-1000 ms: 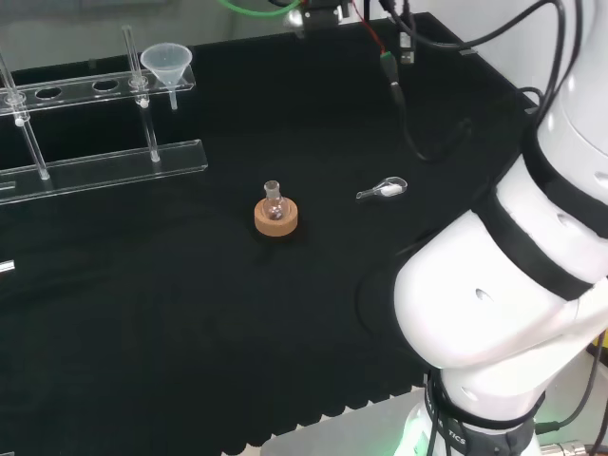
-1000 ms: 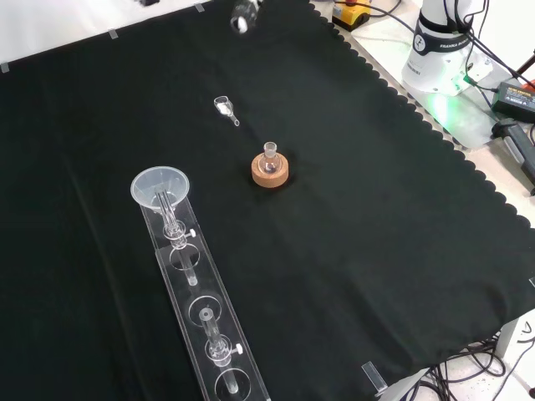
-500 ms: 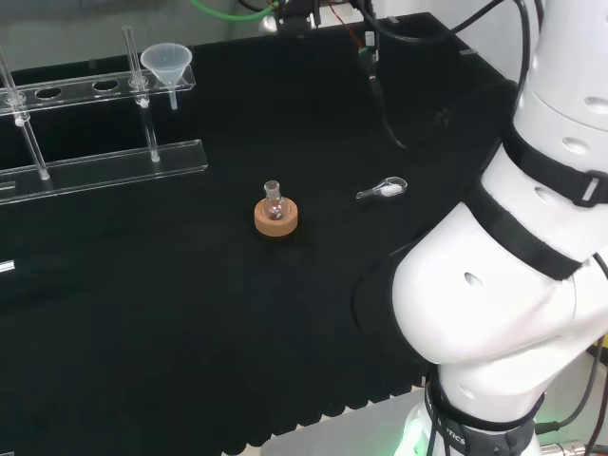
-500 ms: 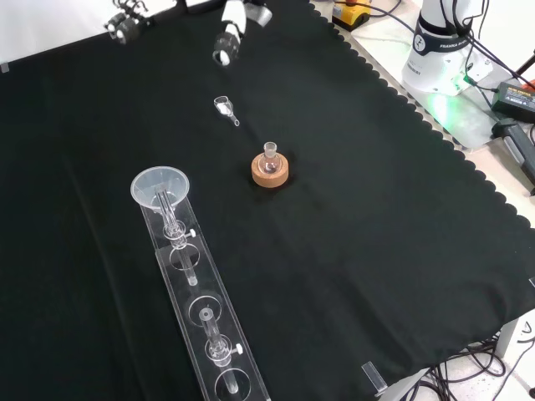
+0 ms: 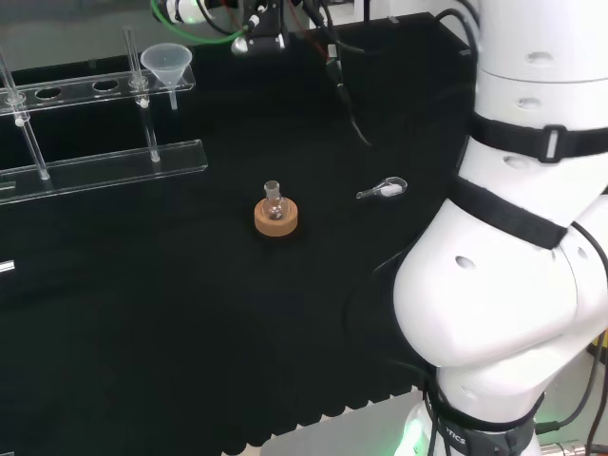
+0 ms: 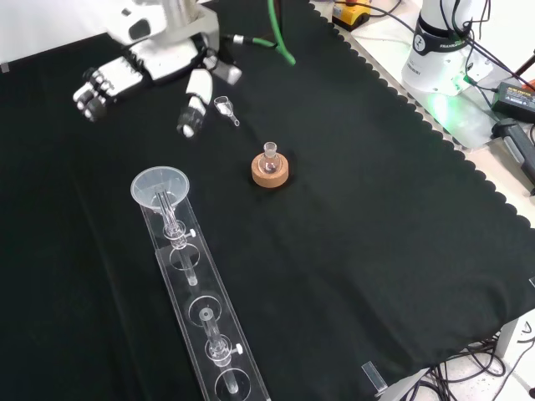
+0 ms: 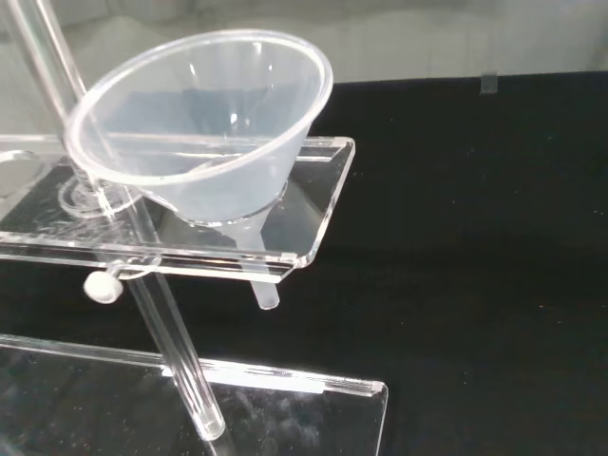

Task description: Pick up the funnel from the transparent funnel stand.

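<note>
The clear plastic funnel (image 5: pixel 167 63) sits in the end hole of the transparent funnel stand (image 5: pixel 104 162) at the far left of the head view. In the front view the funnel (image 6: pixel 160 187) rests at the upper end of the stand (image 6: pixel 206 290). My hand (image 6: pixel 157 60) hovers above and beyond it there, open, with straight fingers (image 6: pixel 99 83) and the thumb (image 6: pixel 192 109) spread and nothing between them. A gap of cloth separates it from the funnel. Seen from the wrist, the funnel (image 7: pixel 204 133) is close, its stem through the stand's top plate (image 7: pixel 318 190).
A small flask on a cork ring (image 6: pixel 271 169) stands mid-cloth, with a small clear glass piece (image 6: pixel 226 107) lying beyond it, close to the thumb. The arm's white links (image 5: pixel 513 237) and cables take up the right of the head view. Upright clear rods (image 7: pixel 161 313) rise beside the funnel.
The hand has come down from the top edge of the front view toward the funnel. In the head view the arm's links have swung upright and leftward. Funnel and stand have not moved.
</note>
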`<move>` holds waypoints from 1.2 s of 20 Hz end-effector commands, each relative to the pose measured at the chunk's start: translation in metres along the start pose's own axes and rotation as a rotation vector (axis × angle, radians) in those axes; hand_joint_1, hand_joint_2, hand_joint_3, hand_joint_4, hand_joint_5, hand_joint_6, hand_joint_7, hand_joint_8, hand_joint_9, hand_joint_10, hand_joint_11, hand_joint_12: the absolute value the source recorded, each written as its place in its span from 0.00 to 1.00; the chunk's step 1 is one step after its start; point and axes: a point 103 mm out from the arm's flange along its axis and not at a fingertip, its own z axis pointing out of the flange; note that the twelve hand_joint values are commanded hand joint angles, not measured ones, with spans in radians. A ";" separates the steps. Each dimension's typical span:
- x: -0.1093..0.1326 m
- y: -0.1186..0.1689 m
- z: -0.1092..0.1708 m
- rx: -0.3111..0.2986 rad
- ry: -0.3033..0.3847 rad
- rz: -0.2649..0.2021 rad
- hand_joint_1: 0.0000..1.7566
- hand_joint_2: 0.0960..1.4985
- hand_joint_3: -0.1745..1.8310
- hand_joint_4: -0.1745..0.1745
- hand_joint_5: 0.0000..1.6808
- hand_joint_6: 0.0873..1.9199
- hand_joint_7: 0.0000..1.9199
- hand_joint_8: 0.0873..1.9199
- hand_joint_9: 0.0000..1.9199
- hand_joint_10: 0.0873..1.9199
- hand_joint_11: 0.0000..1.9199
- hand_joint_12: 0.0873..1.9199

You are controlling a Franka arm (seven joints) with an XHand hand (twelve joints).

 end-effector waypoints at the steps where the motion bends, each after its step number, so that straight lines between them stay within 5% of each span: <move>1: 0.011 0.025 0.027 0.085 -0.030 0.011 0.09 0.54 0.11 0.62 0.00 0.00 0.00 0.00 0.00 0.00 0.00 0.24; 11: 0.032 0.012 0.034 0.183 0.009 0.093 0.10 0.54 0.10 0.62 0.00 0.00 0.00 0.00 0.00 0.00 0.00 0.27; 17: 0.056 0.001 0.054 0.234 0.019 0.104 0.10 0.55 0.10 0.61 0.00 0.00 0.00 0.00 0.00 0.00 0.00 0.28; 18: 0.066 0.006 0.060 0.244 -0.008 0.144 0.10 0.55 0.10 0.61 0.00 0.00 0.00 0.00 0.00 0.00 0.00 0.29; 20: 0.077 0.010 0.064 0.279 -0.086 0.076 0.10 0.55 0.10 0.61 0.00 0.00 0.00 0.00 0.00 0.00 0.00 0.30; 24: 0.085 0.016 0.080 0.297 -0.066 0.063 0.09 0.55 0.10 0.61 0.00 0.00 0.00 0.00 0.00 0.00 0.00 0.30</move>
